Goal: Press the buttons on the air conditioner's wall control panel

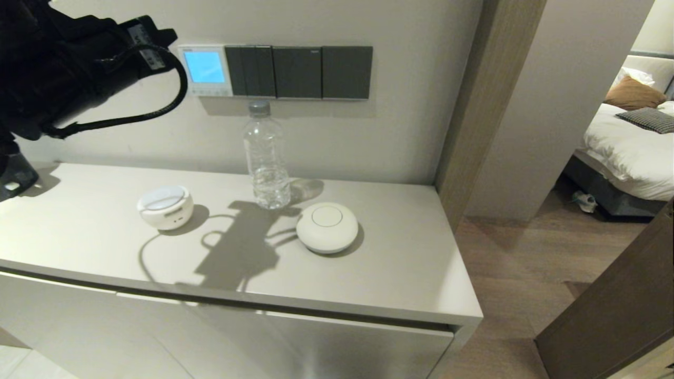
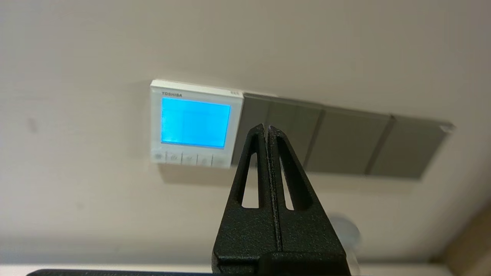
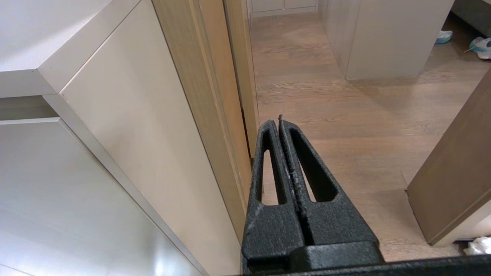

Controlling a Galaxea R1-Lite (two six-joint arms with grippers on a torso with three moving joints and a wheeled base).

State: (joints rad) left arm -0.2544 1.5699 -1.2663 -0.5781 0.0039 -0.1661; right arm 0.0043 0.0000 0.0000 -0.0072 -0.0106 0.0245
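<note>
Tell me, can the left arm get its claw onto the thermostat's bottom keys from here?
Probably yes. The left claw is shut, raised before the wall and aimed near the control panel; nothing stands between it and the buttons. The water bottle sits lower.

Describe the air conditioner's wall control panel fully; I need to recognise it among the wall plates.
The air conditioner's wall control panel is a small square white plastic unit, TOSHIBA printed above its lit light-blue screen. The buttons, tiny pale keys, line its bottom edge. It sits flat on the wall, abutting the dark grey switch plates. The left gripper, shut, is not touching it.
</note>
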